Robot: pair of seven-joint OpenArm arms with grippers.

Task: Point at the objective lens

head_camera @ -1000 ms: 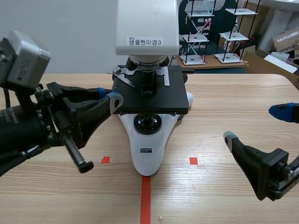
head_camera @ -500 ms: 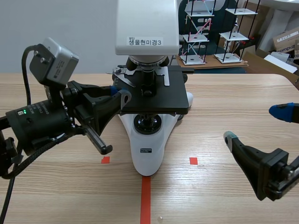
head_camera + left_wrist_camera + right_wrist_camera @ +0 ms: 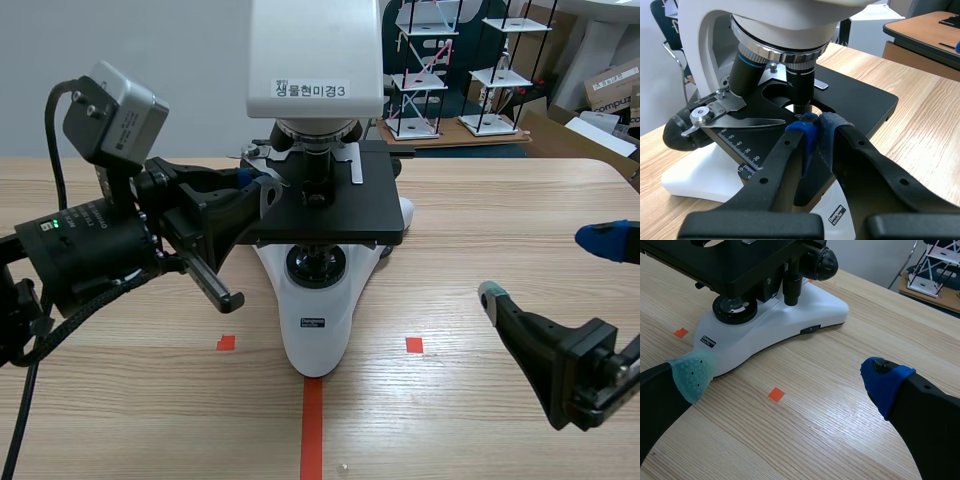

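Observation:
A white microscope (image 3: pixel 316 330) with a black stage (image 3: pixel 335 208) stands at the table's middle. Its objective lens (image 3: pixel 800 85), a black barrel under the silver turret, points down at the stage opening; a second, blue-ringed lens (image 3: pixel 746 74) sits beside it. My left gripper (image 3: pixel 814 122) is shut with its blue pads together, tips just in front of the lens's lower end, over the stage. In the scene view the left gripper (image 3: pixel 262 192) rests at the stage's left edge. My right gripper (image 3: pixel 790 374) is open high over the table, right of the microscope base (image 3: pixel 780 335).
Orange-red tape marks (image 3: pixel 413 344) lie on the wooden table in front of the microscope. A slide-holder clip with a scale (image 3: pixel 730 117) sits on the stage beside my left fingers. Racks and cardboard boxes (image 3: pixel 610 85) stand behind the table's far edge.
My left arm has swung in toward the microscope and sunk slightly, bringing its shut tips from the stage's left side over the stage near the lens. The right arm has stayed still.

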